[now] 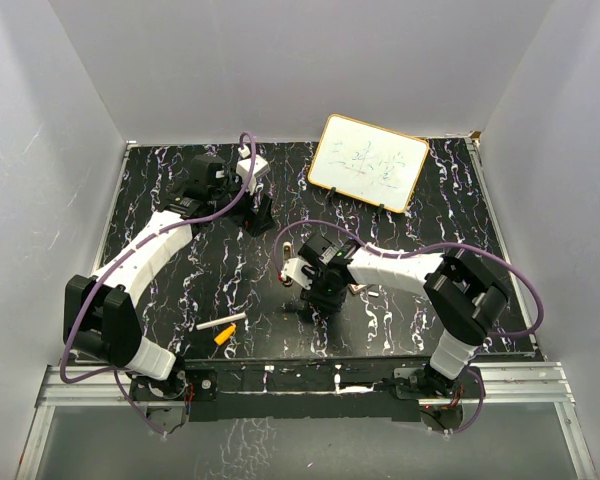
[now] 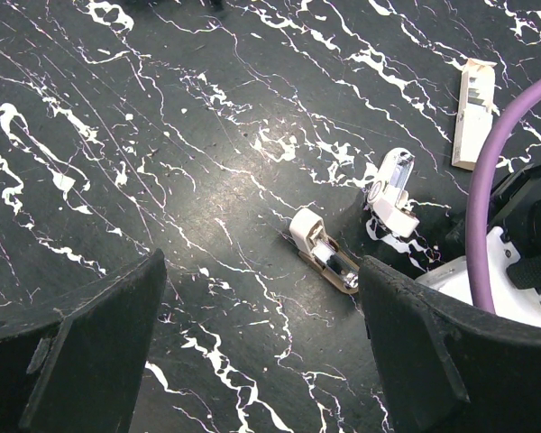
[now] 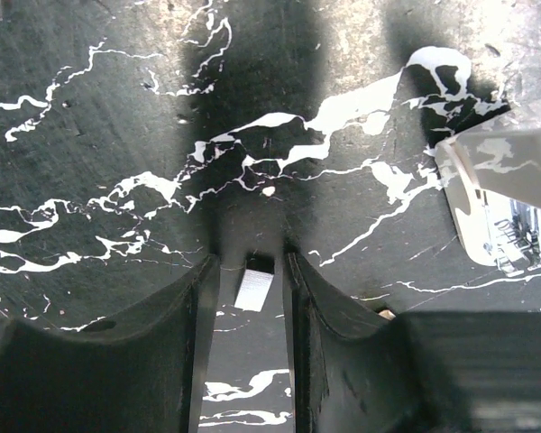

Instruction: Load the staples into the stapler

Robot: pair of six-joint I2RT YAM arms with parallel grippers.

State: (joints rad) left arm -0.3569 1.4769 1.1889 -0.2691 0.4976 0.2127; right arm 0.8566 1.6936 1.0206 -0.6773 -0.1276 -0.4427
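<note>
Upper left in the overhead view, the left gripper (image 2: 261, 263) hangs over the marbled table (image 1: 150, 190), fingers spread wide with nothing between them. Lower left lie a white stick (image 1: 220, 323) and an orange piece (image 1: 223, 338). At centre the right gripper (image 3: 251, 262) has its fingers slightly parted around a short strip of staples (image 3: 254, 287) (neither pad appears to touch it). The stapler (image 3: 494, 230) lies opened just right of that gripper, at the right edge of its wrist view.
</note>
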